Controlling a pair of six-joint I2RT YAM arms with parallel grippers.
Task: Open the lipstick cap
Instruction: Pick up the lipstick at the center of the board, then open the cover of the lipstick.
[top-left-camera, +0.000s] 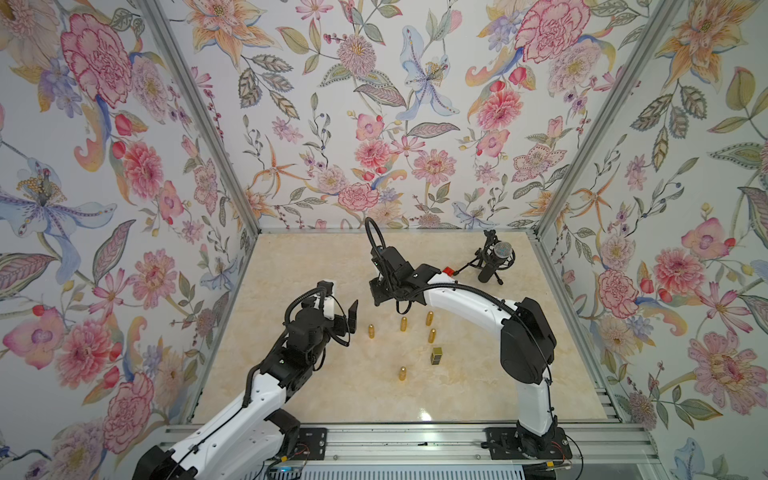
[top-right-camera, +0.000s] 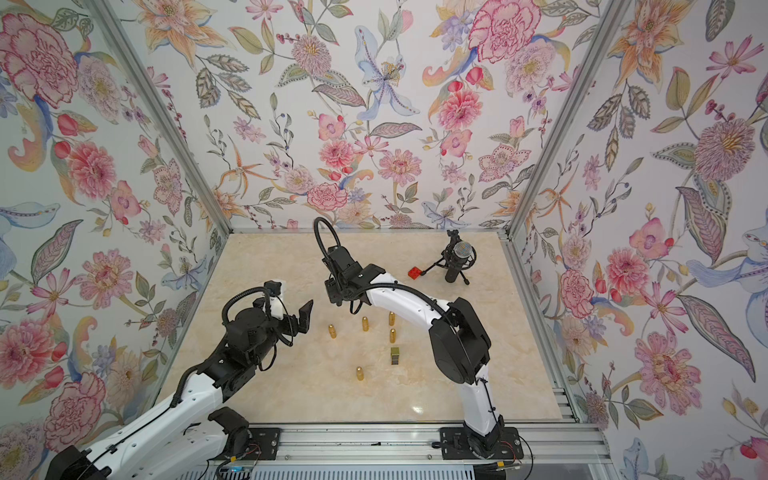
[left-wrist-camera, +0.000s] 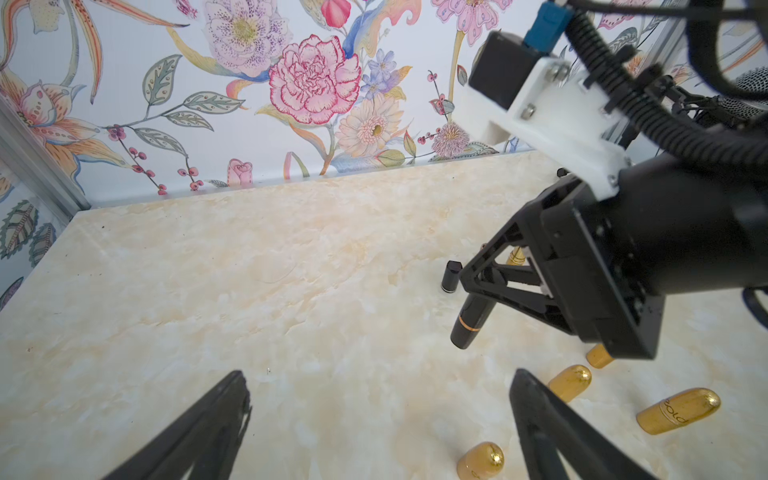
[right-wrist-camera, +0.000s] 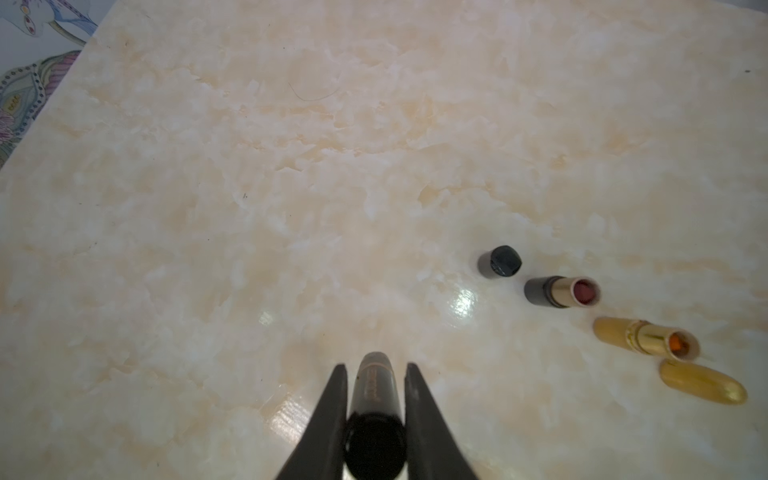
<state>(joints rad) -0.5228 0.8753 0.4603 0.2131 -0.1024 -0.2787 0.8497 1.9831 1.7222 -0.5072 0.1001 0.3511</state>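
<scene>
A black lipstick (right-wrist-camera: 374, 386) with a thin gold band hangs over the marble table, cap on. My right gripper (right-wrist-camera: 374, 368) is shut on it, one finger on each side of the tube. The left wrist view shows the same lipstick (left-wrist-camera: 471, 322) tilted, its lower end sticking out below the right gripper (left-wrist-camera: 478, 291). In both top views the lipstick is hidden under the right wrist (top-left-camera: 390, 286). My left gripper (left-wrist-camera: 378, 378) stands wide open and empty a little left of it, also seen in a top view (top-left-camera: 347, 322).
Several gold lipsticks stand on the table (top-left-camera: 291, 374), among them one (top-left-camera: 403, 323) near the right arm, with a dark square box (top-left-camera: 436, 356). A black cap (right-wrist-camera: 500, 261), an uncapped dark red lipstick (right-wrist-camera: 561, 291) and an uncapped gold one (right-wrist-camera: 644, 336) are close by. A microphone (top-left-camera: 496, 259) stands at the back right.
</scene>
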